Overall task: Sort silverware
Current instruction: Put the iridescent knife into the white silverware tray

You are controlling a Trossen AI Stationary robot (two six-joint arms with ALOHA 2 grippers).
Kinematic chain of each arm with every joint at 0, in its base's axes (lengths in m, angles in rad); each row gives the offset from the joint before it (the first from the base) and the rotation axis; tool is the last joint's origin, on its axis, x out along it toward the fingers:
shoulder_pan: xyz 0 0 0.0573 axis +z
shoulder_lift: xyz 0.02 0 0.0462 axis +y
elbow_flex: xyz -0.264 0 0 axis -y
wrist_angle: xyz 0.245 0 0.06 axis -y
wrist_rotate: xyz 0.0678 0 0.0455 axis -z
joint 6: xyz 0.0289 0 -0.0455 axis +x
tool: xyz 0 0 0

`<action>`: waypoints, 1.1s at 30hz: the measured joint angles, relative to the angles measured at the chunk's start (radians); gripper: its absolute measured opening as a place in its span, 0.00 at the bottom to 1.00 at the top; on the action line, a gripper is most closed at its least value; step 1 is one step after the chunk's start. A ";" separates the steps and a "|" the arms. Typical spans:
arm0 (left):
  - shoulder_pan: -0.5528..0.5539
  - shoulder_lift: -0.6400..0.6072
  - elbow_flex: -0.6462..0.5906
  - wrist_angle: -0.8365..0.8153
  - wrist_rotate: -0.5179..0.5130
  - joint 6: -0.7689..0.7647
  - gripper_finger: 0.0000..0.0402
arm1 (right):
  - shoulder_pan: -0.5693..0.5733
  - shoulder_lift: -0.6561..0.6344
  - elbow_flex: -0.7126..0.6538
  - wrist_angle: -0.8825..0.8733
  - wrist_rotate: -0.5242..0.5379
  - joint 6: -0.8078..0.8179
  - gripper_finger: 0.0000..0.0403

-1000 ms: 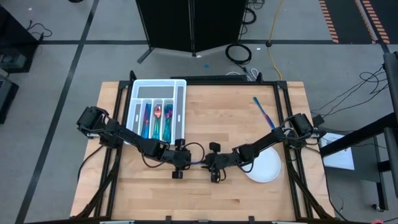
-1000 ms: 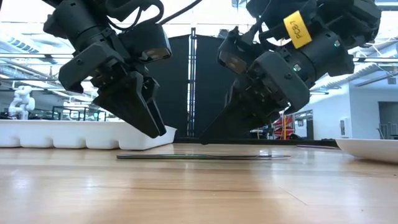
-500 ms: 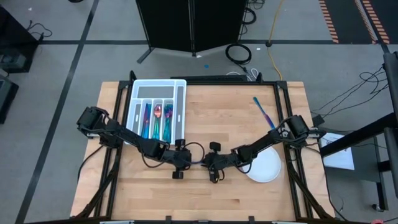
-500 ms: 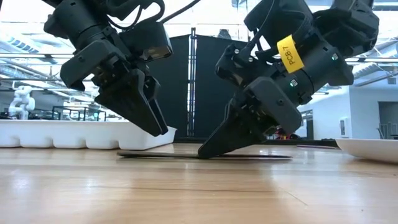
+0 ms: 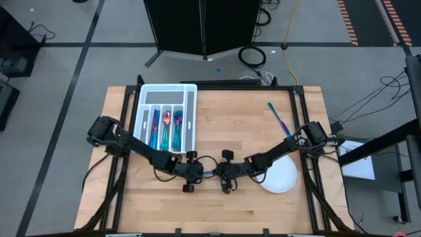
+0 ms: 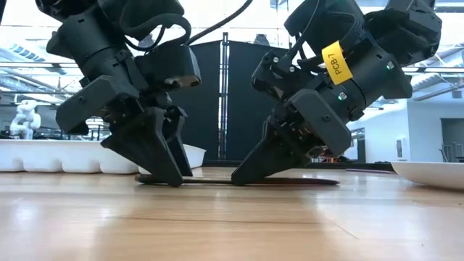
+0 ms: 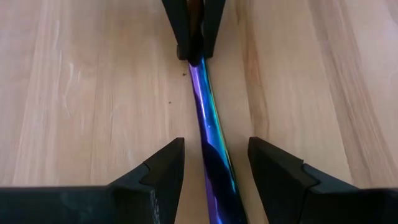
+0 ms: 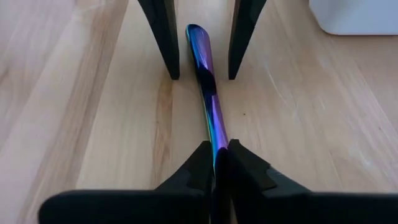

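A slim iridescent piece of silverware [image 7: 208, 124] lies flat on the wooden table between my two grippers. My right gripper [image 8: 215, 163] is shut on it. My left gripper [image 7: 214, 165] is open, its fingertips low at the table top on either side of the piece's rounded end [image 8: 196, 34] without touching it. In the high view the grippers [image 5: 191, 175] [image 5: 224, 175] face each other at the table's middle, near its front. The white tray [image 5: 191, 112] at the far left holds several more pieces. Another piece [image 5: 276, 117] lies loose at the far right. My right gripper pinches the piece's two long edges [image 8: 214, 140] between its two fingers, about midway along its length [image 6: 250, 180]. The fingers slant down from the table's right side and point along the piece. The piece lies flat on the table.
A round white plate [image 5: 281, 179] sits under my right arm near the table's right edge. The tray's wall [image 6: 87, 156] stands behind my left gripper in the low view. Bare wood lies along the near edge.
My right gripper tipped its fingertips down onto the table at the piece, then stayed there. My left gripper then sank toward the table, still open, until its fingers stood on either side of the piece's end. The piece has not moved.
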 joint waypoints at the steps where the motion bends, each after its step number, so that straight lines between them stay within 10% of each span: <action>1: 0.000 0.000 0.000 0.000 0.000 0.000 0.45 | -0.001 0.000 0.000 0.000 0.000 0.002 0.07; 20: 0.003 0.001 0.000 -0.004 -0.001 0.001 0.45 | -0.015 0.001 -0.002 -0.003 -0.010 0.075 0.06; 33: 0.024 0.002 0.000 -0.007 -0.006 0.003 0.21 | -0.036 0.002 -0.002 -0.003 -0.069 0.133 0.06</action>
